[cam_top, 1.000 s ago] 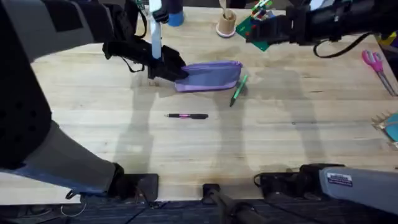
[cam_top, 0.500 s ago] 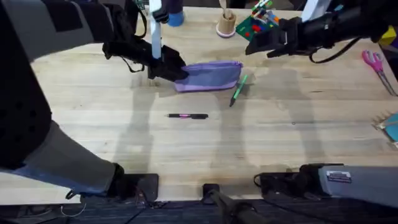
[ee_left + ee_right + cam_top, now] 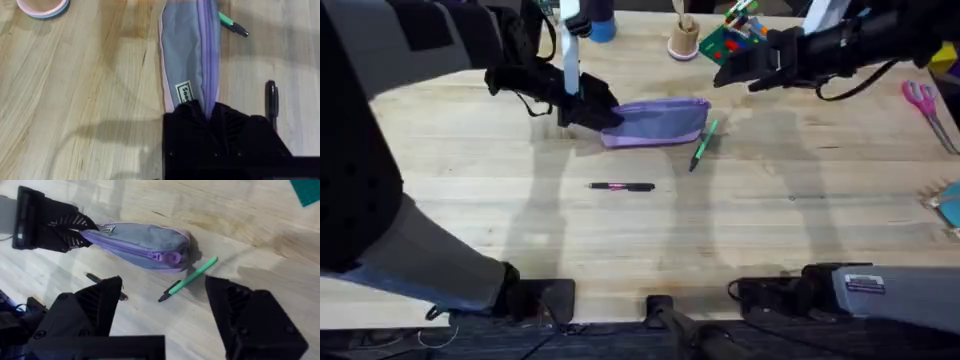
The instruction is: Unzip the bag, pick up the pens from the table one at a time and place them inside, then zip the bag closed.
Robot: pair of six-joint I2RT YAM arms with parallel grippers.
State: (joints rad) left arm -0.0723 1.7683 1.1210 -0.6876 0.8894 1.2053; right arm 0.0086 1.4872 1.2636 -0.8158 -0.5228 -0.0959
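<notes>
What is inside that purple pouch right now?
Can't tell. The pouch is zipped shut, its zipper pull at one end, so the fabric hides its inside. The green pen and the black pen lie outside on the table.

Even, bright light is cast on the table; soft arm shadows are thrown across it. Near the right gripper, its fingers are rendered dark and blurred.
</notes>
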